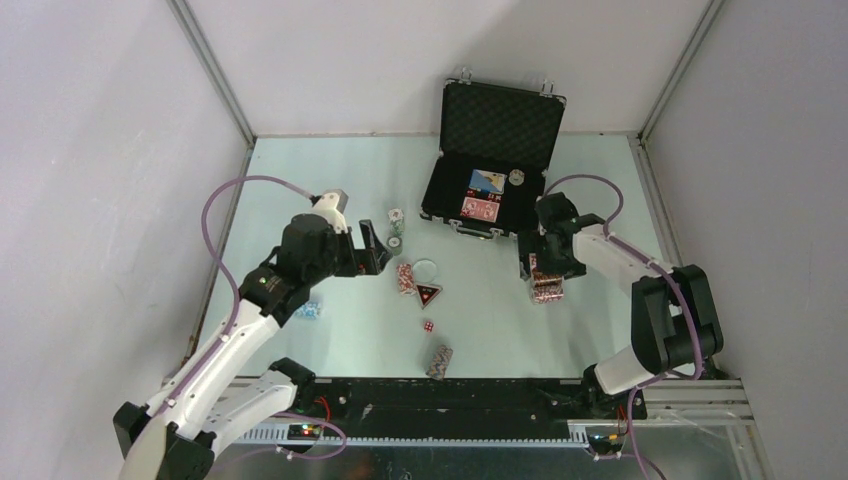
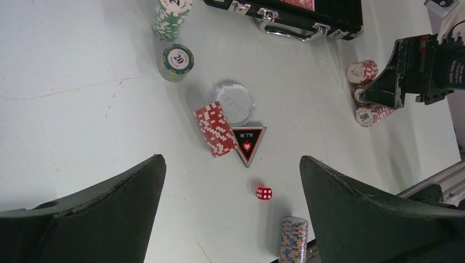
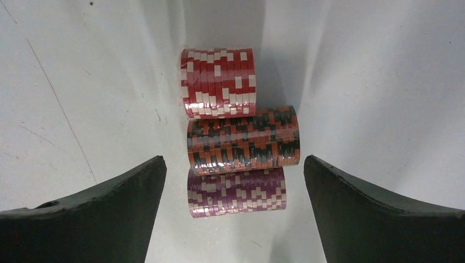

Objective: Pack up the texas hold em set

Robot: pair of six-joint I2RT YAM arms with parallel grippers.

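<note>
The black briefcase (image 1: 495, 165) lies open at the back with two card decks (image 1: 483, 195) in its tray. My right gripper (image 3: 234, 158) hangs open above three chip stacks lying on their sides: red (image 3: 218, 83), orange-black (image 3: 243, 139) and purple (image 3: 236, 192). The purple and orange-black stacks lie between its fingers, untouched. My left gripper (image 2: 231, 157) is open and empty above the table's middle. Below it lie a red chip stack (image 2: 215, 129), a triangular all-in token (image 2: 248, 144), a clear round token (image 2: 235, 103), a red die (image 2: 264, 193) and a blue-orange stack (image 2: 293, 240).
Two green chip stacks (image 2: 176, 61) stand left of the briefcase's handle (image 2: 290, 30). A few blue chips (image 1: 308, 311) lie beside the left arm. A black rail (image 1: 450, 395) runs along the near edge. White walls close in the table on three sides.
</note>
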